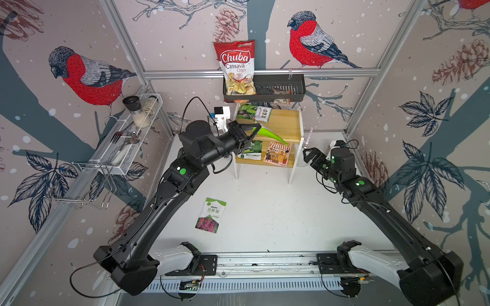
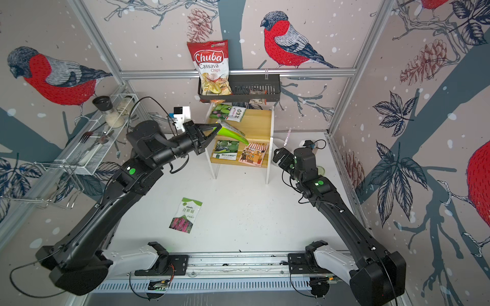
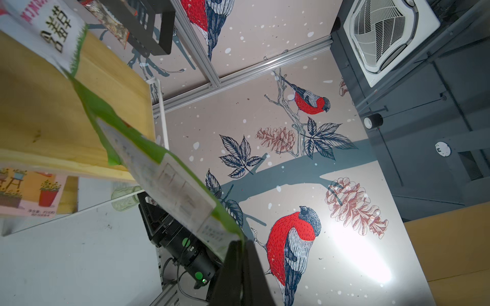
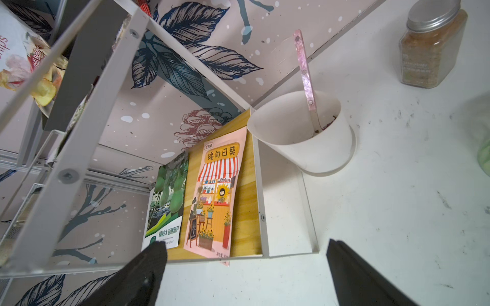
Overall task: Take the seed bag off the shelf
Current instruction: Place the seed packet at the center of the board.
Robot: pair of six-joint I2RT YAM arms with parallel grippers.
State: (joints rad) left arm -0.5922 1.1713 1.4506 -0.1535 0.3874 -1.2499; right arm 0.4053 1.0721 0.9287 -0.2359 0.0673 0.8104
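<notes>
Both top views look steeply down from high over the near edge of the worktop toward the back wall, and both show the whole worktop and the shelf. The left wrist camera sits close behind the left tool and faces up past the shelf's top board to the side wall and ceiling. The right wrist camera sits behind the right tool and looks low across the worktop at the nearby lower board.

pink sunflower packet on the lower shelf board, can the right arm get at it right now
Probably yes: the right pincer stands open, facing the pink packet with nothing between. The left pincer, shut on the green bag, is higher up. The shelf's white leg sits close beside.
</notes>
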